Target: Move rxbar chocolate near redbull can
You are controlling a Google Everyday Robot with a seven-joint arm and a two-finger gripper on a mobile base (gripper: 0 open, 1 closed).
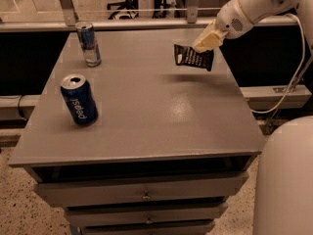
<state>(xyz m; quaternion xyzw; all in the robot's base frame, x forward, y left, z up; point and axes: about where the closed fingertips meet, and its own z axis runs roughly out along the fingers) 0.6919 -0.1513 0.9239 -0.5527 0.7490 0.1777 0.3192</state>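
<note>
The rxbar chocolate [193,57], a flat dark wrapper with white lettering, hangs in the air above the right rear of the grey table [146,111]. My gripper [205,44] is shut on its upper right edge and holds it clear of the tabletop, with a shadow beneath. The redbull can [88,43], slim silver and blue, stands upright at the table's rear left, far to the left of the bar.
A wider blue Pepsi can [78,99] stands at the left front of the table. Drawers [142,195] run below the front edge. My white arm [254,6] reaches in from the upper right, and my white base [286,180] fills the lower right corner.
</note>
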